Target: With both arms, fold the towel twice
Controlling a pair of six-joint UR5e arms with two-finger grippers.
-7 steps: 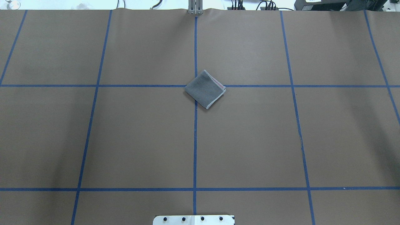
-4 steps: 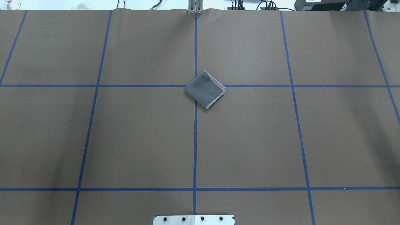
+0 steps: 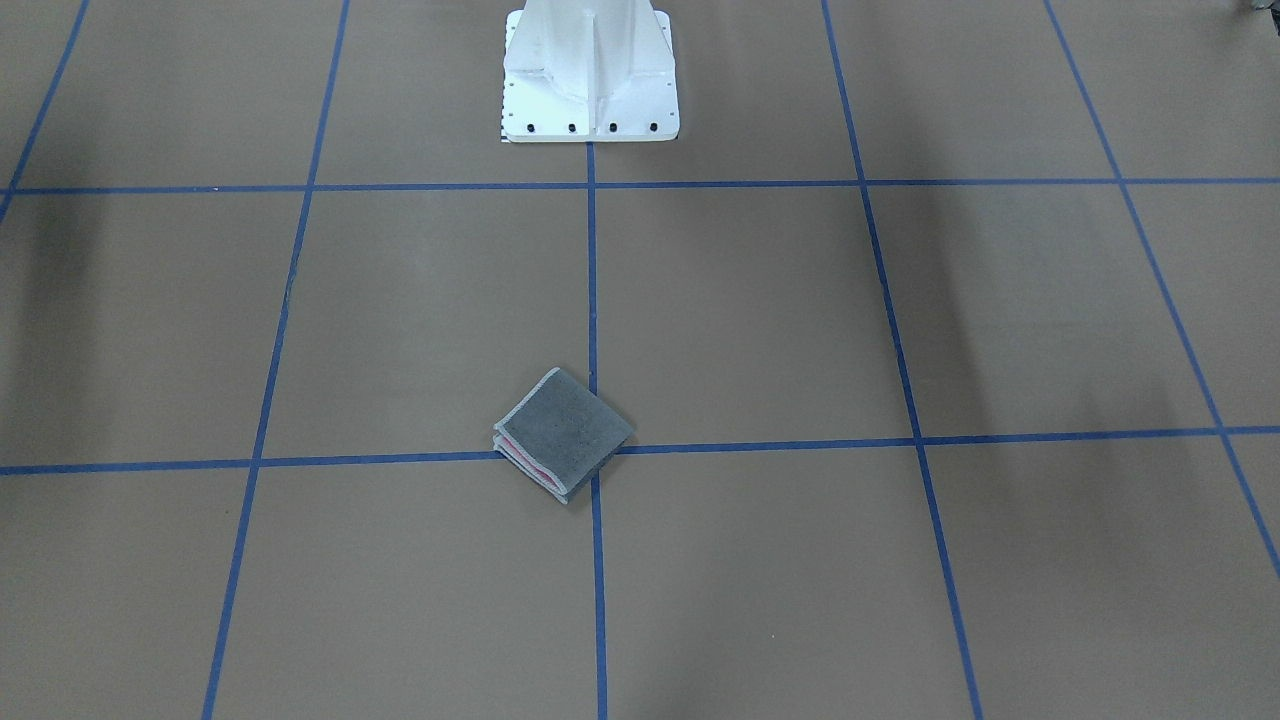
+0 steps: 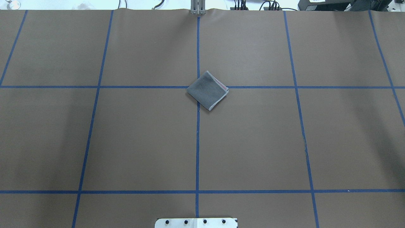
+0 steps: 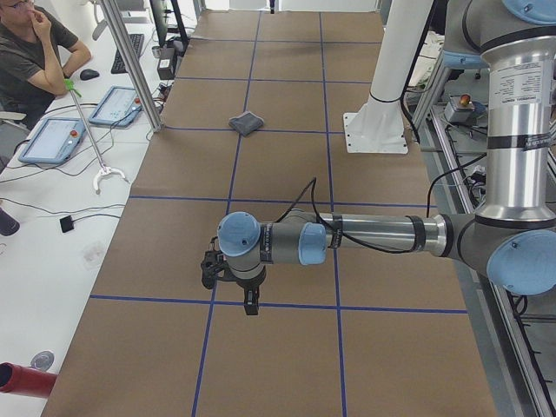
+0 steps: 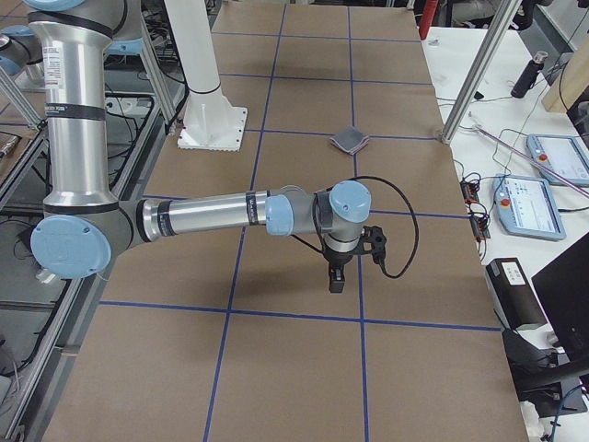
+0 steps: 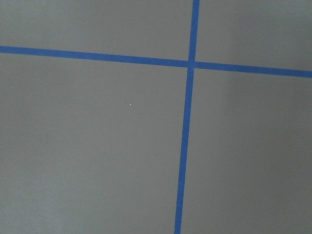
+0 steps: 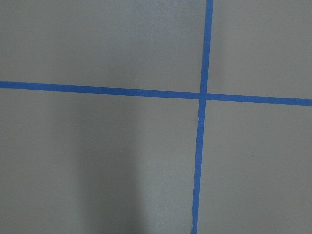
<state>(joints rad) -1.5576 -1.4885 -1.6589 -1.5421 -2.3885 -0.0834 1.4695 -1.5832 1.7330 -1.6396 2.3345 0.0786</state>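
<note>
**Towel folded small, both arms out wide**

Front-facing view: shows the towel (image 3: 563,434) as a small thick square on the brown surface (image 3: 760,320). Sits turned like a diamond, grey face up, over a crossing of the blue tape lines (image 3: 750,446). Shows stacked hems with pink between them along the edge nearest the camera, so probably both folds are already in. Shows the white base (image 3: 590,80) well apart, and no arm.

Overhead view: gives the same picture, with light hems meeting at the right corner and nothing touching the cloth.

Left side view: catches the left arm (image 5: 373,234) stretched low, its pincer (image 5: 250,307) pointing down over a tape line, well apart from the towel far up the surface. Cannot tell how far open it is; nothing hangs from it.

Right side view: catches the right arm (image 6: 212,214) in a mirrored pose, its pincer (image 6: 335,284) pointing down, likewise far from the towel. Cannot tell its opening either; carries no cloth.

Wrist views: show only bare surface and crossing tape, with no towel and no fingers.

Looks finished, or all but. For a clean close, best to keep both pincers up and away from the towel and avoid any sweep across it, since terry layers spring open easily. If tidying is wanted, better to press straight down on the open corner than to drag.
</note>
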